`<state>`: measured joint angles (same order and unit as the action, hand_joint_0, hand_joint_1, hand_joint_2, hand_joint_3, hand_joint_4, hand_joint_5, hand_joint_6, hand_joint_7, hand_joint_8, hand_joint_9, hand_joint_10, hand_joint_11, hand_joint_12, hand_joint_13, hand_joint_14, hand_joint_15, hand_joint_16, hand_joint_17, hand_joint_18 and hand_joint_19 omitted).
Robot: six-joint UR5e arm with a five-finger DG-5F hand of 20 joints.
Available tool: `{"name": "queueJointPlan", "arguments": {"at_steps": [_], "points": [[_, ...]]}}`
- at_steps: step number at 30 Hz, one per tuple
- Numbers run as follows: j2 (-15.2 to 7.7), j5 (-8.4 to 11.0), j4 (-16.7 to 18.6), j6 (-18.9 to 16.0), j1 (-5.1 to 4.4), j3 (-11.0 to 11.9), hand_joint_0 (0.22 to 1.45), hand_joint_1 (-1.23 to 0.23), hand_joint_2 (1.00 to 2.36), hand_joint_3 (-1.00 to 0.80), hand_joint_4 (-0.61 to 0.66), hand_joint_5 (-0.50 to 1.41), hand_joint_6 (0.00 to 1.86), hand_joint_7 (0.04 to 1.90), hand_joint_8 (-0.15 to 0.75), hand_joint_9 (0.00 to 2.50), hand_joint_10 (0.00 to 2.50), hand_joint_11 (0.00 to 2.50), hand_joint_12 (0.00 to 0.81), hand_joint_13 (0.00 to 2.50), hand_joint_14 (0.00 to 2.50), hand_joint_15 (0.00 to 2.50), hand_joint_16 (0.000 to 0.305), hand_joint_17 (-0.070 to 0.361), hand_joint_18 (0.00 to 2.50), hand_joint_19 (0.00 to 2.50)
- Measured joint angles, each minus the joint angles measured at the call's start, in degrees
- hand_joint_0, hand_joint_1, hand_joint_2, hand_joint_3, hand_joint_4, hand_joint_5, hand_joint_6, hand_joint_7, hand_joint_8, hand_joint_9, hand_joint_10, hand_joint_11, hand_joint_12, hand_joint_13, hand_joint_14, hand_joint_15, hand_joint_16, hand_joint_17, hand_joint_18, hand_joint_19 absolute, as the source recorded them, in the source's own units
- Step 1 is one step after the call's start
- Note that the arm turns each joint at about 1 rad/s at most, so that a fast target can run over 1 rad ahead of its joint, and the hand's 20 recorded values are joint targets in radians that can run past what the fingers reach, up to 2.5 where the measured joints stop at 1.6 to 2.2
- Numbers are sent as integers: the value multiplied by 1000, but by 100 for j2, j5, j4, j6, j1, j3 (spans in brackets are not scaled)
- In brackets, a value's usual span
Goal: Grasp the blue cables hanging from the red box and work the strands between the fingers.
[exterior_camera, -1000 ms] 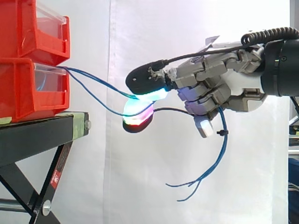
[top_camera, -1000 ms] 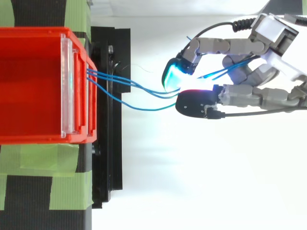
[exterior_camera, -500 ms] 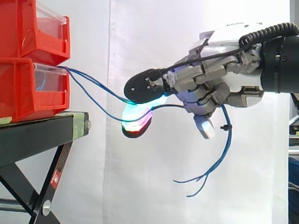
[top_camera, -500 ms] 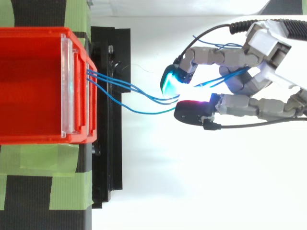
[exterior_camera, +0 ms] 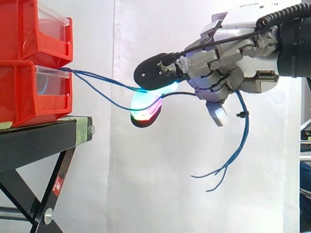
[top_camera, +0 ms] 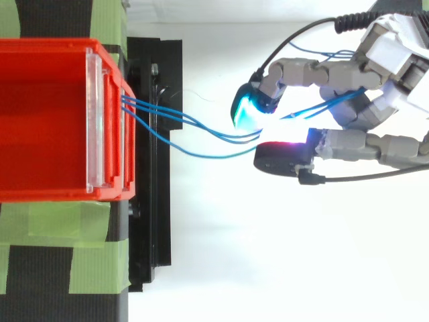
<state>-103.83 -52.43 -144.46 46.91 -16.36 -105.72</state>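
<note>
Thin blue cables (exterior_camera: 102,85) (top_camera: 181,127) run out of the lower red box (exterior_camera: 34,92) (top_camera: 47,121) and stretch rightwards to my hand (exterior_camera: 228,73) (top_camera: 362,114). The hand hovers in the air to the right of the box, fingers curled, with two glowing fingertips (exterior_camera: 148,99) (top_camera: 248,111) pinching the strands between them. Behind the pinch the cables pass through the hand, and their loose ends (exterior_camera: 228,160) hang down below it, bound by a small black tie.
A second red box (exterior_camera: 34,29) is stacked on the lower one. Both rest on a black stand (exterior_camera: 43,138) with green tape (top_camera: 53,228) on its top. A white curtain hangs behind.
The hand has risen slightly and drawn a little to the right, away from the box, keeping its pinch. The hanging cable ends have swung right with it.
</note>
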Motion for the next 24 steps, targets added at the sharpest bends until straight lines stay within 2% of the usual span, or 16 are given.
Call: {"name": "queueJointPlan", "arguments": {"at_steps": [1,3,5,6,7,8,9,10,11,13,16,18,19,20,22,24], "points": [[1,-5,-4,2,2,0,1096,-705,1005,40,362,546,19,1028,532,1780,2500,2500,684,1959,2500,1706,243,182,2500,603],[1,-11,-9,4,6,0,1240,-678,1005,234,282,660,21,1132,532,1780,2500,2500,684,1959,2500,1706,243,182,2500,603],[2,-16,-11,3,14,-1,1238,-691,1002,238,277,702,22,1182,532,1780,2500,2500,684,1959,2500,1706,243,182,2500,603],[2,-18,-11,3,19,-1,1121,-702,1111,148,301,711,22,1175,532,1780,2500,2500,684,1959,2500,1706,243,182,2500,603],[2,-19,-13,3,24,-1,771,-650,1580,-149,439,674,20,1089,532,1780,2500,2500,684,1959,2500,1706,243,182,2500,603],[3,-20,-14,3,30,-1,704,-652,1606,-253,468,663,20,1068,532,1780,2500,2500,684,1959,2500,1706,243,182,2500,603],[3,-22,-16,3,36,-1,760,-645,1146,-253,485,658,20,1048,532,1780,2500,2500,684,1959,2500,1706,243,182,2500,603],[3,-25,-19,2,44,-1,842,-641,1009,-367,435,628,20,1045,532,1780,2500,2500,684,1959,2500,1706,243,182,2500,603],[3,-26,-26,3,51,-1,885,-660,1011,-355,404,593,19,1057,532,1780,2500,2500,684,1959,2500,1706,243,182,2500,603],[4,-29,-41,2,66,-1,1181,-693,1004,207,323,587,19,1094,532,1780,2500,2500,684,1959,2500,1706,243,182,2500,603],[2,-30,-52,2,76,-1,1301,-690,1002,301,236,736,22,1173,532,1780,2500,2500,684,1959,2500,1706,243,182,2500,603],[2,-31,-57,2,82,-1,1083,-711,1316,118,291,750,23,1159,532,1780,2500,2500,684,1959,2500,1706,243,182,2500,603],[2,-31,-59,2,84,-1,752,-632,1710,-171,438,706,21,1068,532,1780,2500,2500,684,1959,2500,1706,243,182,2500,603],[2,-32,-61,2,87,-1,680,-619,1680,-235,465,671,20,1033,532,1780,2500,2500,684,1959,2500,1706,243,182,2500,603],[2,-36,-63,2,92,-1,831,-658,1002,-183,442,605,18,983,532,1780,2500,2500,684,1959,2500,1706,243,182,2500,603],[2,-47,-67,2,95,-1,1028,-752,1006,-115,363,540,18,964,532,1780,2500,2500,684,1959,2500,1706,243,182,2500,603]]}}
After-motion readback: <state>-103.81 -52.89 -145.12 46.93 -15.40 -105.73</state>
